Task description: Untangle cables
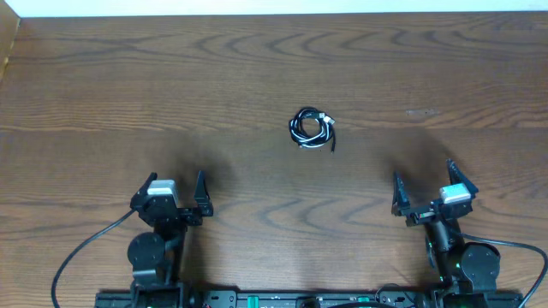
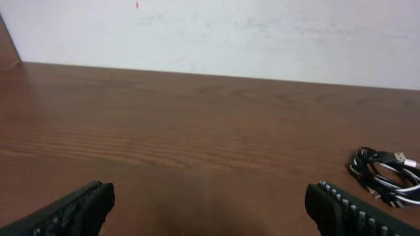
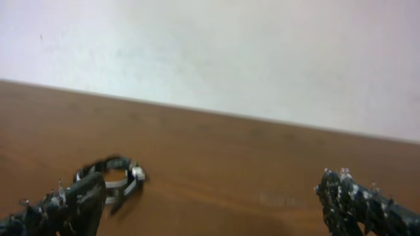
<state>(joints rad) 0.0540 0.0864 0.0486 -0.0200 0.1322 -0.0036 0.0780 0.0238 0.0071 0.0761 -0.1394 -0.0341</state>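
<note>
A dark brown wooden table (image 1: pixel 214 77) with wavy grain fills the overhead view. Beyond its far edge rises a plain white wall (image 2: pixel 262 33) (a tiny red speck (image 2: pixel 137 5) sits near its top in the left wrist view).

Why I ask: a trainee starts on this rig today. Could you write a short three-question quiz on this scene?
1. True or false: the left tool is shut on the cables.
2. Where do the cables lie?
A) in the right tool
B) on the table, ahead of both tools and roughly midway between them
C) hanging over the table's far edge
3. Fill in: the small coiled bundle holds a black cord and a ___ one.

Key
1. False: both tools are open and hold nothing.
2. B
3. white
</note>
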